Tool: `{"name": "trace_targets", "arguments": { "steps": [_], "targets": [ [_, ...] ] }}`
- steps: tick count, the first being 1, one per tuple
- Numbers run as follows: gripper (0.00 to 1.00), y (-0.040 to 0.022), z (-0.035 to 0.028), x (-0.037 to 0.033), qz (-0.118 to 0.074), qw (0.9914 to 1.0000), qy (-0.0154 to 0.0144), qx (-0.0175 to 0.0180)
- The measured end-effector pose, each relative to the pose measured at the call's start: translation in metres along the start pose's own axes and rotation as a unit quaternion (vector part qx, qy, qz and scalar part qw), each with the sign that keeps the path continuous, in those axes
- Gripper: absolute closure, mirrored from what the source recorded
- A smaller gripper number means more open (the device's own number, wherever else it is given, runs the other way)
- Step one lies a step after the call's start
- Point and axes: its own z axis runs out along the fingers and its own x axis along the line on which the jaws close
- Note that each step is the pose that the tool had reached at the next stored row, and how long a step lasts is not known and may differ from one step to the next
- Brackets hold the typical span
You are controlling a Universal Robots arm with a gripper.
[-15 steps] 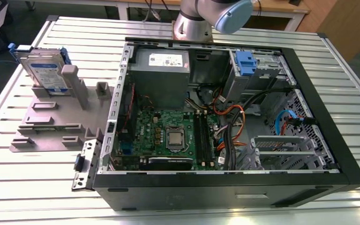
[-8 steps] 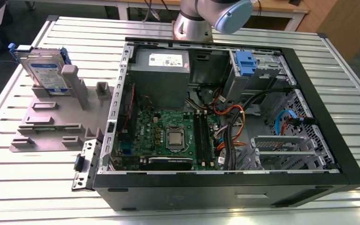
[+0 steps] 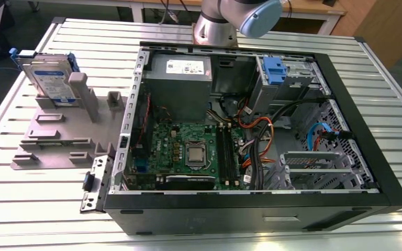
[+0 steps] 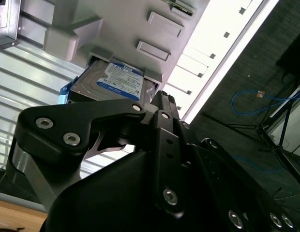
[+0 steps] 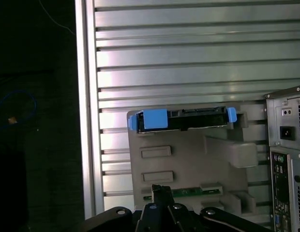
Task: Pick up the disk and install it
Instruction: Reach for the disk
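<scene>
Disk (image 3: 49, 78) position check: where is it sitting? (Operator)

It is standing on edge in a slot of the grey stand (image 3: 58, 130), which is lying near the tabletop (image 3: 103, 42) corner at the exterior view's far left. Blue carrier rails are framing its silver body, and its labelled face is showing. (Inspector)

What is lying next to the stand? (Operator)

An open computer case (image 3: 257, 136) is lying on its side across the middle of the tabletop, just beside the stand. The arm (image 3: 232, 21) is rising at the tabletop's far edge. (Inspector)

Where is the hand (image 5: 159, 191) hanging, and what is its state? (Operator)

In the first wrist view it is hanging over the stand, apart from the disk (image 5: 181, 118), which is showing edge-on. In the second wrist view the hand (image 4: 157, 99) is hovering near the disk (image 4: 109, 82) without touching it. It is clenched, with nothing in it. (Inspector)
</scene>
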Motion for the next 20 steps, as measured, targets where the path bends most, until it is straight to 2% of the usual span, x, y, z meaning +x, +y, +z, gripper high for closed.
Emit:
{"name": "trace_targets", "arguments": {
  "steps": [10,14,20],
  "targets": [
    [0.89,-0.0003,-0.0001,0.0053,0.000,1.00000,0.0000,0.0000],
    [0.89,0.0033,0.0008,0.0040,0.000,1.00000,0.0007,0.0000],
    [0.89,0.0125,0.0037,-0.0027,0.000,0.99998,0.0066,0.0005]
  ]
}}
